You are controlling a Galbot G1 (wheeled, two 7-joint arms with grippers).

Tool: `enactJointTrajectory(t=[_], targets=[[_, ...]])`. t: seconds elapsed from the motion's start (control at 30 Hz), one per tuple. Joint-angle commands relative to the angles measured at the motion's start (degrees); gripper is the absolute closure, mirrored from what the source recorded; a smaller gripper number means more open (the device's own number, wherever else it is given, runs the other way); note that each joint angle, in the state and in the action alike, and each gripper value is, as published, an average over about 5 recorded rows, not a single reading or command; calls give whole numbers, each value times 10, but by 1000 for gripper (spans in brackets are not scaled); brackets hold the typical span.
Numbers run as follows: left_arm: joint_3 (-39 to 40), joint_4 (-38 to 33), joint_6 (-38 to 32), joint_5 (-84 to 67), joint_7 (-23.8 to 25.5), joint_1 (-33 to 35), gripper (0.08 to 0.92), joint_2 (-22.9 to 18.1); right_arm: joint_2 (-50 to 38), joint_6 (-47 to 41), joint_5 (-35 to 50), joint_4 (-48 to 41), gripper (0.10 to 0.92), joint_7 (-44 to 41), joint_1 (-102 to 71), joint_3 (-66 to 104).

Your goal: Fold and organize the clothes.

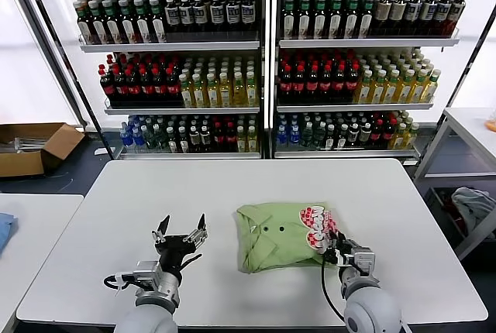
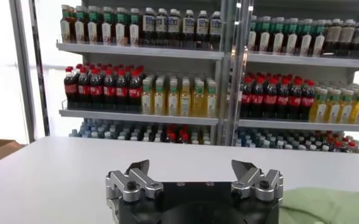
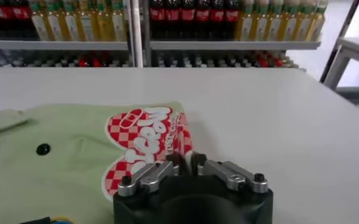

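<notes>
Item: light green shirt (image 1: 280,238), short-sleeved, folded into a compact bundle, lying flat on the white worktop (image 1: 256,186). Two small dark buttons (image 3: 43,149) showed on its front; a red-and-white checked graphic (image 3: 144,142) with lettering sat at the edge nearest the right gripper's fingers.

Right gripper (image 1: 336,251): low over the worktop at the shirt's printed edge. In the right wrist view its fingers (image 3: 147,175) stood nearly together, tips right at the cloth's border just beyond the graphic. Whether any fabric was pinched between them could not be told.

Left gripper (image 1: 180,231): above bare worktop, well apart from the shirt, which lay off to the side of its fingers toward the other arm. Fingers (image 2: 133,178) spread wide, nothing between them.

Surroundings: shelving (image 1: 263,46) beyond the fingers of both grippers, stocked with rows of bottles (image 1: 318,79) with dark, yellow and clear contents. A cardboard box (image 1: 35,147) on the floor past the worktop's far left corner. A second table (image 1: 473,128) to the right, with a bundle of grey-blue cloth (image 1: 471,205) beneath it.
</notes>
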Motion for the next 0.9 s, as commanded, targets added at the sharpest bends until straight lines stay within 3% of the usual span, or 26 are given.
enactJointTrajectory(t=[0.03, 0.2, 0.6, 0.9], targets=[[7, -1, 0, 6, 1, 5, 177, -5, 21, 12, -107, 133, 732, -49, -80, 8], [12, 0, -1, 12, 2, 10, 177, -10, 47, 6, -140, 126, 585, -42, -85, -49], [8, -1, -4, 12, 2, 21, 177, -13, 56, -4, -97, 77, 249, 21, -87, -64], [13, 4, -6, 13, 5, 28, 177, -16, 50, -2, -83, 69, 203, 23, -99, -41]])
